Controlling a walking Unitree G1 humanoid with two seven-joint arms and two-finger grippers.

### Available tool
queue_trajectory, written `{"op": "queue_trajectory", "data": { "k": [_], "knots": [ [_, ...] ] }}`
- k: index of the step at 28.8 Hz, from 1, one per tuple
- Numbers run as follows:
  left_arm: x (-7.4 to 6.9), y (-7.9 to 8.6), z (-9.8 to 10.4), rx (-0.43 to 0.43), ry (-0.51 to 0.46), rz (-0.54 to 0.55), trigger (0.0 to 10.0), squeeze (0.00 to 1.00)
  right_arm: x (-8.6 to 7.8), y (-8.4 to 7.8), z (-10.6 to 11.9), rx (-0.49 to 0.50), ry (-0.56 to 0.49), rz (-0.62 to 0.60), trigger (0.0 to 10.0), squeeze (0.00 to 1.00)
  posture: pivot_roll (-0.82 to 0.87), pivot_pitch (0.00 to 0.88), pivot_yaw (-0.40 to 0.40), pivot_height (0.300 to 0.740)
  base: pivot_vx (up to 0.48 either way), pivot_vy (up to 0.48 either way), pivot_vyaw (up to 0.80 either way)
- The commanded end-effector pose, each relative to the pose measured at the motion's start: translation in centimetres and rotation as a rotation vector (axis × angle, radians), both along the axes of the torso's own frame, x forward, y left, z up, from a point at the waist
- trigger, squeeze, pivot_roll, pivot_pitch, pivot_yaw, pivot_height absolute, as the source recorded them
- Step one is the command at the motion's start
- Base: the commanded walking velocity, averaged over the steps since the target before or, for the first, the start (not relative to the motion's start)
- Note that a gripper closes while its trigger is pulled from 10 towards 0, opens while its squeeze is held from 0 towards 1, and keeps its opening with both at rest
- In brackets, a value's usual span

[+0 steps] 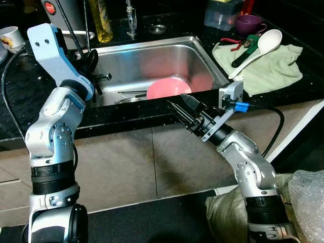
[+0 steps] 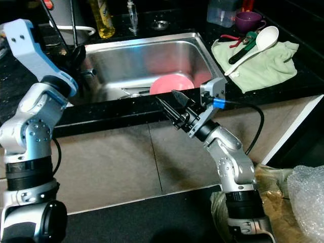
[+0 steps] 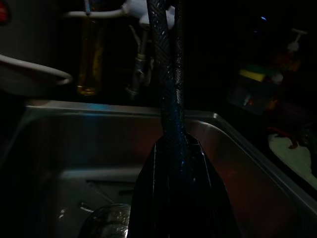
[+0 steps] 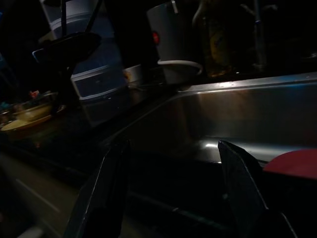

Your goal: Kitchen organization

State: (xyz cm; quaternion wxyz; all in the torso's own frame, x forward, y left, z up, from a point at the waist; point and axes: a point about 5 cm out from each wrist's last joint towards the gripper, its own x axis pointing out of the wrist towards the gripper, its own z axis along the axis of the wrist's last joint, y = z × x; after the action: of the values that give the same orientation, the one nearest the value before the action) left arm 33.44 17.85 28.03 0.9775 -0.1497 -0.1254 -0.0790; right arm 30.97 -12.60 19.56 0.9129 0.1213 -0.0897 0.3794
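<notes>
The right gripper point(image 1: 180, 108) holds nothing, spread open near the counter edge, the left gripper point(image 1: 92, 59) pinched together on something long, thin and black, while the pink plate point(image 1: 169, 87) lies unsorted in the sink point(image 1: 202, 53), so organizing looks barely begun.

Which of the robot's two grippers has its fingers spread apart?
The right gripper, in front of the counter edge by the pink plate. Its fingers stand wide apart, while the left gripper's fingers at the sink's left rim are pressed together.

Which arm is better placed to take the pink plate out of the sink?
Right, probably. The right gripper is open just in front of the pink plate at the sink's front edge. The left gripper is shut at the sink's far left corner.
</notes>
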Motion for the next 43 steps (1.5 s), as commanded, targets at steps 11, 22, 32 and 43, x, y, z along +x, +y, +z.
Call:
{"op": "queue_trajectory", "data": {
  "k": [11, 22, 32, 43],
  "knots": [
    [0.0, 0.5, 0.3, 0.011, -0.014, 0.017, 10.0, 0.0, -0.1, 0.3, 0.4, 0.036, -0.013, 0.015, 10.0, 0.0, -0.02, 0.023, 0.044, 0.74, 0.348, 0.0, 0.0],
    [0.4, 0.7, -0.6, 0.026, 0.045, 0.008, 10.0, 0.0, 0.0, 0.2, 0.4, 0.033, -0.011, 0.011, 10.0, 0.0, -0.02, 0.023, 0.043, 0.74, 0.117, 0.0, 0.0],
    [1.4, 1.5, -4.0, 0.245, 0.265, -0.01, 10.0, 0.0, 0.1, -0.2, 0.1, 0.0, -0.004, 0.001, 10.0, 0.0, -0.04, 0.031, 0.044, 0.74, 0.0, 0.0, 0.0],
    [2.6, 1.5, -7.3, 0.528, 0.328, -0.06, 10.0, 0.0, -0.6, -0.6, -0.2, -0.021, 0.01, -0.005, 10.0, 0.0, -0.06, 0.051, 0.053, 0.74, 0.0, 0.0, 0.0]
  ]
}}
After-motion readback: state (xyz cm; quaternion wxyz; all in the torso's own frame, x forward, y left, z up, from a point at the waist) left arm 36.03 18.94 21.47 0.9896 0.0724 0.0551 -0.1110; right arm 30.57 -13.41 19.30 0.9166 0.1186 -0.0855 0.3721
